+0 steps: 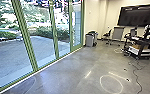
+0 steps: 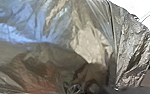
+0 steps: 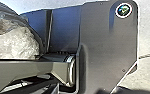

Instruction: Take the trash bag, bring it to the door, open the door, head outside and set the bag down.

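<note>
The trash bag (image 2: 91, 45) hangs close in front of the left wrist camera, grey, thin and crinkled, with pale and reddish-brown patches showing through. Part of the same bag (image 3: 13, 40) also appears in the right wrist view, beside the robot's dark base plate and jointed bar. What grips the bag is hidden. Tall glass panels in green frames (image 1: 54, 32) line the left side of the head view, and a paved yard (image 1: 38, 47) lies beyond them.
Further along the glass wall stands a grey bin (image 1: 90, 40). Chairs (image 1: 107, 34) and a wall screen (image 1: 137, 16) are at the back. A black cart (image 1: 140, 51) is on the right, with equipment on it. A cable (image 1: 135, 75) trails across the floor.
</note>
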Available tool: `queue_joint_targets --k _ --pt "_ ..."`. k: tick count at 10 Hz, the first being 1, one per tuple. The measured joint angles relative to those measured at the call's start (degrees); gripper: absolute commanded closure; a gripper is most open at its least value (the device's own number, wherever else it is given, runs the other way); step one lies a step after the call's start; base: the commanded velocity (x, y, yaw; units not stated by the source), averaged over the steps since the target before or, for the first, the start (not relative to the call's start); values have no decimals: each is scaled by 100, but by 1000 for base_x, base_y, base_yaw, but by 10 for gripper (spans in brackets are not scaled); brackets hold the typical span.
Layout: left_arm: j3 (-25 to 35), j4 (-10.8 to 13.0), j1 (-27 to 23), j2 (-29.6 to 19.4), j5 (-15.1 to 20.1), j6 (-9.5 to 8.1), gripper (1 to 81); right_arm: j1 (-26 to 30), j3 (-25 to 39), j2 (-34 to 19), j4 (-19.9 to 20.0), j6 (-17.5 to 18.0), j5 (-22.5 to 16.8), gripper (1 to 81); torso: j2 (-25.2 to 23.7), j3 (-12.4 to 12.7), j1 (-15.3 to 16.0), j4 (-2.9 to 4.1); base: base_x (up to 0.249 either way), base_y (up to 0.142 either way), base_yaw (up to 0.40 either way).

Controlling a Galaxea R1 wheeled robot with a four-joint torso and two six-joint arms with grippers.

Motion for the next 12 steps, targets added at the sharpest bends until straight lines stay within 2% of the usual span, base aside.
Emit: queue_joint_targets --k 12 --pt "0 16 39 0 -2 1 811 -38 0 0 0 2 -15 10 0 0 0 0 125 0 0"
